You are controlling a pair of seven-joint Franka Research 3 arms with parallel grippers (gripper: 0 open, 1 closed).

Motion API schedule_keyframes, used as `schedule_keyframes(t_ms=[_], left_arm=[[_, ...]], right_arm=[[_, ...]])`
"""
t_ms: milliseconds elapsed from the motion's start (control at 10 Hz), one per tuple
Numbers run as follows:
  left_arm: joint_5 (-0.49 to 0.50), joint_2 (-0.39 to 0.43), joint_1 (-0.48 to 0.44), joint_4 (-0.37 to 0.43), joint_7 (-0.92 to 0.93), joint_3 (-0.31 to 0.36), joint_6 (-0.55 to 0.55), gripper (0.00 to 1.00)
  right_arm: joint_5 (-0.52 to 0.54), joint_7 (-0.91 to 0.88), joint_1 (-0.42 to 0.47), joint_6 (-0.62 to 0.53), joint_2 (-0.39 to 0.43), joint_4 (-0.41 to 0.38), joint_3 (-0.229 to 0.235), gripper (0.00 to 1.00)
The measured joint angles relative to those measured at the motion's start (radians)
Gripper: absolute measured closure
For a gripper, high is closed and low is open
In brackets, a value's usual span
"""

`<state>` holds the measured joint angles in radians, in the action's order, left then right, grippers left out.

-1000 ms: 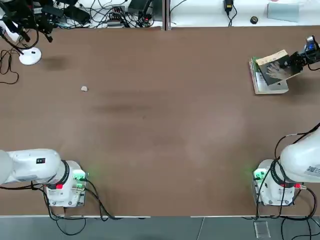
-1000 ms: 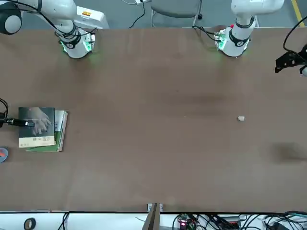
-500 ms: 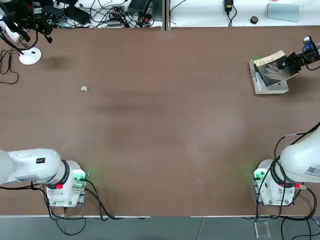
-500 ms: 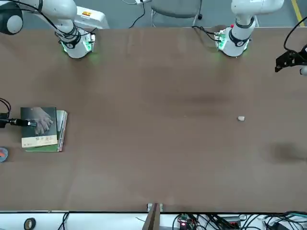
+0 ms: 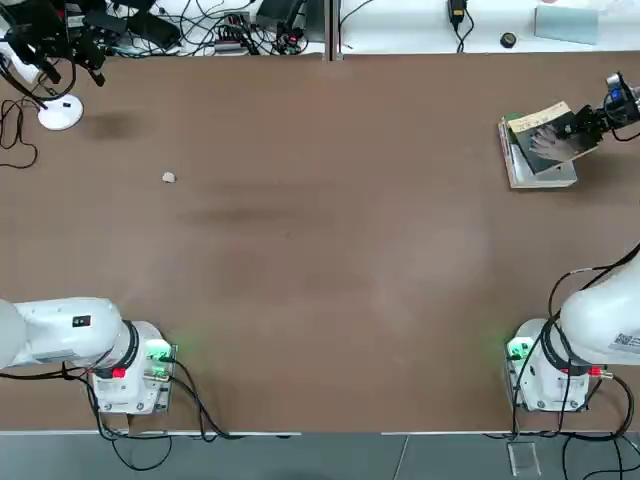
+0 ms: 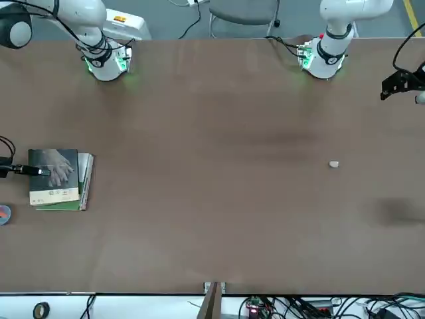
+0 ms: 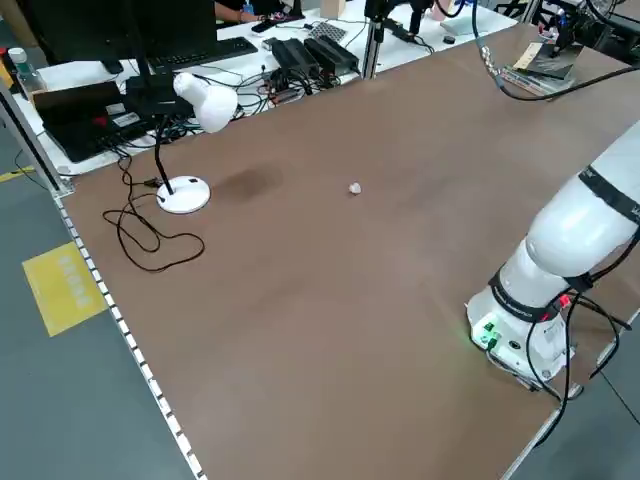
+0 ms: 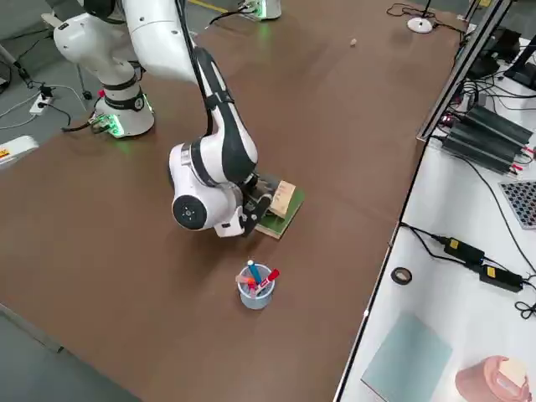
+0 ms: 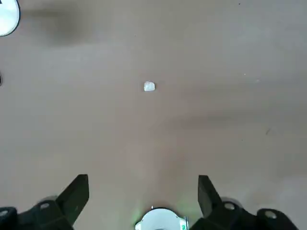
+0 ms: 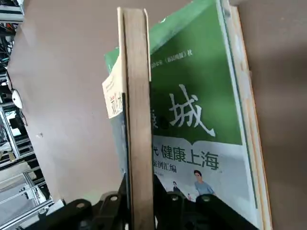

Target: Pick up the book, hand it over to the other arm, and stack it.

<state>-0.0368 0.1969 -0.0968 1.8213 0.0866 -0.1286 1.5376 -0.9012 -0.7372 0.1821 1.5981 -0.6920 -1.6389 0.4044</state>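
The book, thin with a dark cover, a pale hand image and a tan band, hangs tilted over the thicker green-and-white book at the table's far right. My right gripper is shut on the book's outer edge. In the right wrist view the book shows edge-on between the fingers, above the green-and-white book. I cannot tell whether the two books touch. From the front, the book covers most of the thicker one. My left gripper hovers open and empty over bare table at the far left.
A white desk lamp stands at the far left corner. A small white scrap lies on the table's left half. A cup of pens sits just beyond the books near the table edge. Cables and electronics line the far bench.
My right gripper has shifted the book slightly toward the table's middle and lower over the thicker book. The left arm has not moved.
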Motion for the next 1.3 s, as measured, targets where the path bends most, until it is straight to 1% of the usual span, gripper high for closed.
schedule_keyframes(t_ms=[400, 500, 800, 900, 1000, 1100, 1200, 1300], left_arm=[[0.0, 0.0, 0.001, 0.0, 0.01, -0.003, 0.0, 0.0], [0.0, 0.0, 0.001, 0.0, 0.01, -0.005, 0.0, 0.0], [0.0, 0.0, 0.002, 0.0, 0.011, -0.007, 0.0, 0.0], [0.0, 0.0, 0.002, 0.0, 0.014, -0.007, 0.0, 0.0], [0.0, 0.0, 0.002, 0.0, 0.02, -0.007, 0.0, 0.0], [0.0, 0.0, 0.002, 0.0, 0.028, -0.007, 0.0, 0.0], [0.0, 0.0, 0.002, 0.0, 0.032, -0.007, 0.0, 0.0], [0.0, 0.0, 0.002, 0.0, 0.034, -0.007, 0.0, 0.0]], right_arm=[[0.0, -0.001, 0.004, 0.016, -0.002, 0.0, 0.001, 0.81], [0.001, -0.001, 0.005, 0.022, -0.002, 0.0, 0.001, 0.78], [0.001, -0.005, 0.006, 0.043, -0.005, -0.002, 0.001, 0.8], [0.001, -0.01, 0.006, 0.047, -0.008, -0.002, 0.001, 0.79], [0.001, -0.015, 0.006, 0.051, -0.011, -0.002, 0.001, 0.74], [0.001, -0.018, 0.006, 0.054, -0.014, -0.002, 0.001, 0.74], [0.001, -0.019, 0.005, 0.056, -0.016, -0.002, 0.001, 0.71], [0.001, -0.019, 0.005, 0.058, -0.017, -0.002, 0.001, 0.59]])
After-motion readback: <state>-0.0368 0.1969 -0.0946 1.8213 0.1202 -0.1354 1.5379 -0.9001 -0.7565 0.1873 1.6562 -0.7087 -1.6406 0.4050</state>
